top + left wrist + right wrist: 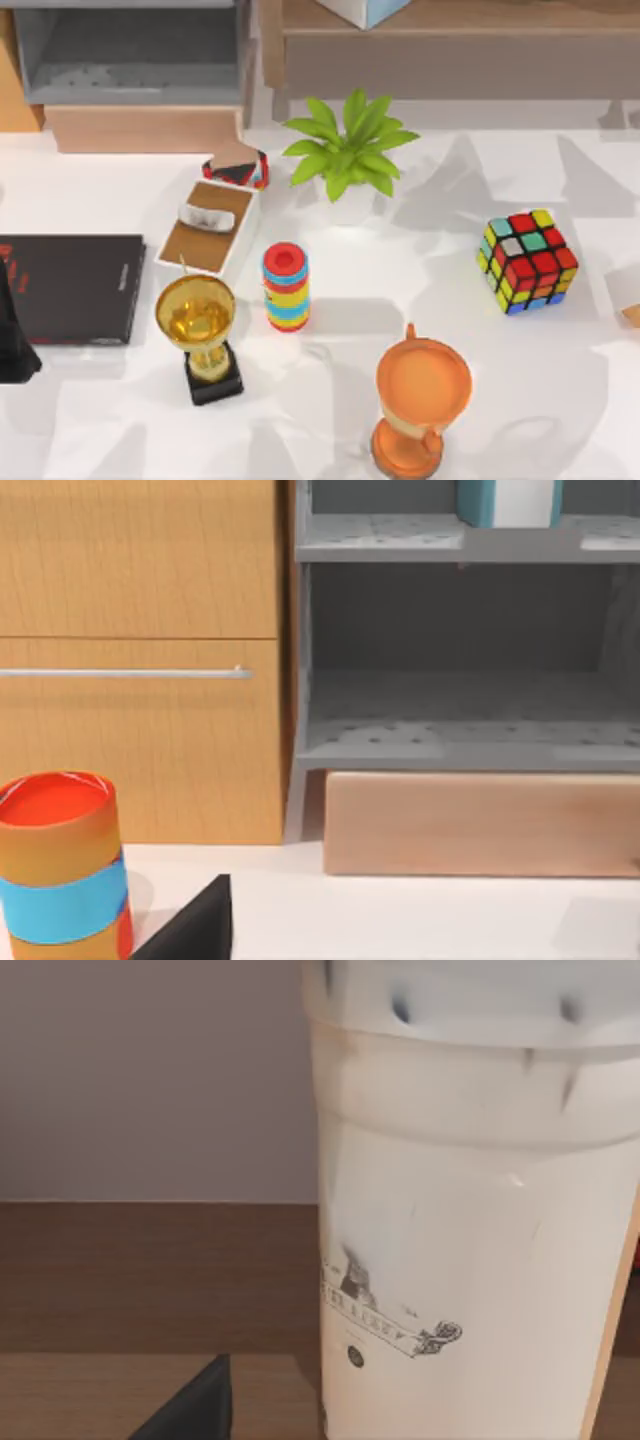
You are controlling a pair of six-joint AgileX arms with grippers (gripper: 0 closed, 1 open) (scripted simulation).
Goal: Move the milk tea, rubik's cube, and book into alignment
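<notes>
The rubik's cube (528,260) sits on the white table at the right, with nothing touching it. A teal-blue and white book (365,10) lies on the wooden cabinet at the back, and another teal and white thing stands on the grey shelf in the left wrist view. The milk tea (470,1260), a tall white cup with a small printed label, stands very close in the right wrist view, beside a dark part of my right gripper (190,1405). My left arm (15,335) is at the table's left edge, and a dark part of my left gripper (190,930) points toward the cabinets.
Around the table's middle stand a gold trophy (200,330), a striped ring stack (286,287), an orange cup (420,400) and a potted plant (345,150). A black slab (70,288) and a wooden tray (208,225) lie at the left. A grey shelf unit (130,50) stands behind.
</notes>
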